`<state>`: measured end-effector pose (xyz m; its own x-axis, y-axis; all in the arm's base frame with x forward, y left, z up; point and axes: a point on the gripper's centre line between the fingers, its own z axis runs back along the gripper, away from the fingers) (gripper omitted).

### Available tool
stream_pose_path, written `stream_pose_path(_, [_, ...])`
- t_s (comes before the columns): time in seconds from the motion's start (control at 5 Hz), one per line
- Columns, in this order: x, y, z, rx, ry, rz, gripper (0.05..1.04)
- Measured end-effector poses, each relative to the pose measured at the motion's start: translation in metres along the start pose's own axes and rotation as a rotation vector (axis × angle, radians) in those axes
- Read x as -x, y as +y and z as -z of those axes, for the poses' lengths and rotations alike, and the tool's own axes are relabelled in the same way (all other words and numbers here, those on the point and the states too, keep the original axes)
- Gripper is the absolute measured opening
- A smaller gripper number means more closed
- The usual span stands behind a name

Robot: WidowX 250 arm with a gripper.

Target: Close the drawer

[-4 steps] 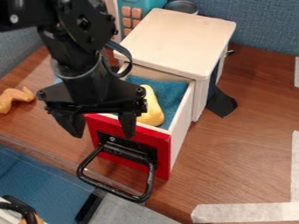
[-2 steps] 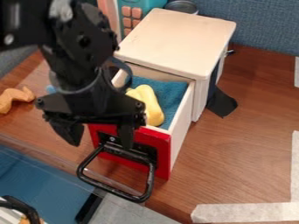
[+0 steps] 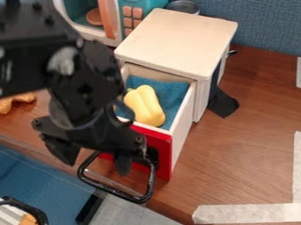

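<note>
And there it was: the gripper (image 3: 95, 166), fingers spread wide, right over the black handle (image 3: 111, 190), though whether they touched, I couldn't tell! Just behind it, the drawer (image 3: 163, 154) stood open, a yellow toy (image 3: 144, 105) lying inside on blue cloth (image 3: 174, 94).

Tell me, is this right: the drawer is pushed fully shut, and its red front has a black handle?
Not quite: the drawer is open. The camera view shows it sticking out of the pale cabinet, with a yellow object and blue cloth inside. Its red front does have a black handle.
</note>
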<state>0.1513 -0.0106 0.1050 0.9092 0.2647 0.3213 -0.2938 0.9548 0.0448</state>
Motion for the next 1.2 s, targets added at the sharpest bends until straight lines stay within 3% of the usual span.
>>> stream_pose_path(0.2, [0.01,0.003,0.008,-0.001,0.025,0.021,0.999])
stream_pose_path(0.6, [0.022,0.012,0.023,0.05,0.066,0.046,0.999])
stream_pose_path(1.2, [0.037,0.01,0.049,0.056,0.111,0.102,0.999])
